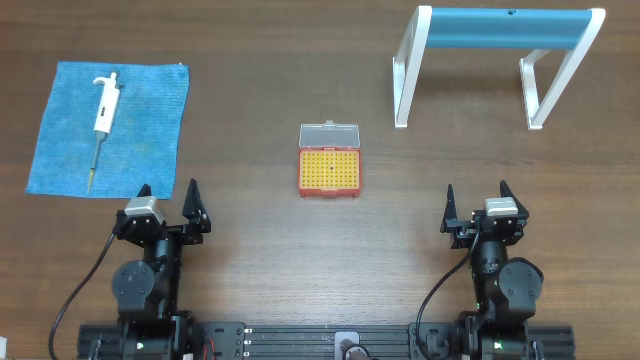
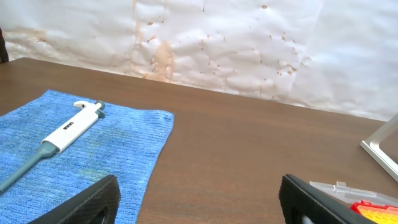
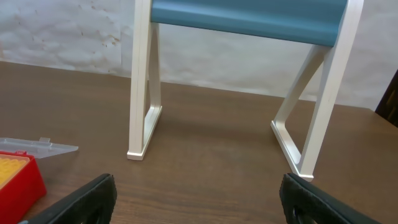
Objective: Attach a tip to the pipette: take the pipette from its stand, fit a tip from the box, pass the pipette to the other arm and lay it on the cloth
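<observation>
A dark wooden table (image 1: 250, 80) seen from above, with two robot arms based at its near edge. At the far left lies a blue cloth (image 1: 150, 130). The white pipette (image 1: 105, 105) rests flat on the cloth, its thumb button pointing away from the arms and its thin shaft pointing back toward them, ending in a yellow tip (image 1: 90, 181). Near the middle of the table sits a red tip box (image 1: 329, 172) filled with yellow tips, its clear lid folded open on the far side. At the far right stands the pipette stand (image 1: 500, 28), with white legs and a blue crossbar.

The left gripper (image 1: 168, 192) sits near the cloth's near right corner, fingers spread wide and holding nothing. The right gripper (image 1: 477, 190) sits well apart from it, on the stand's side of the table, fingers also spread wide and holding nothing.
</observation>
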